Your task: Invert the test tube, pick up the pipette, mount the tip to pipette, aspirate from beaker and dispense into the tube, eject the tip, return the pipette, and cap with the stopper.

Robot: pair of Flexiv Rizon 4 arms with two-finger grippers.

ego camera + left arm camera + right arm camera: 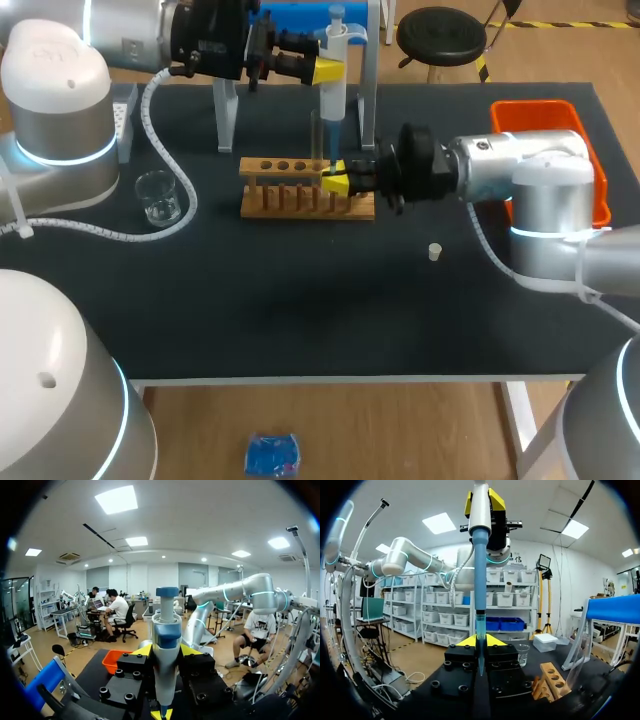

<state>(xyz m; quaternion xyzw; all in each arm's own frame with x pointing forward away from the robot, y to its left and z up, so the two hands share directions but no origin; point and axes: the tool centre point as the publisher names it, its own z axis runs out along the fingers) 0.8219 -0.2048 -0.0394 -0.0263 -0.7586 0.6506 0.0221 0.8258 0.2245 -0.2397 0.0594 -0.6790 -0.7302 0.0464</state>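
**Centre crowded, near strip open**

Blocked mid-table by the wooden rack (290, 200). At its right end, right gripper (336, 181) clamped on the pipette tip (480, 625), with the right arm stretched in low from the right. Blocked straight above by the pipette (334, 95), upright in the left gripper (328, 70), lower end down at the tip. Hemmed behind by white stand posts (226, 115), just beyond the rack. Left of rack: beaker (158, 198), with the spiral cable (150, 105) looped round it. Right: small stopper (435, 252), well apart from the rack, and orange bin (530, 105) at the far corner. Open passage along the near strip of table (300, 320) and between beaker and rack.
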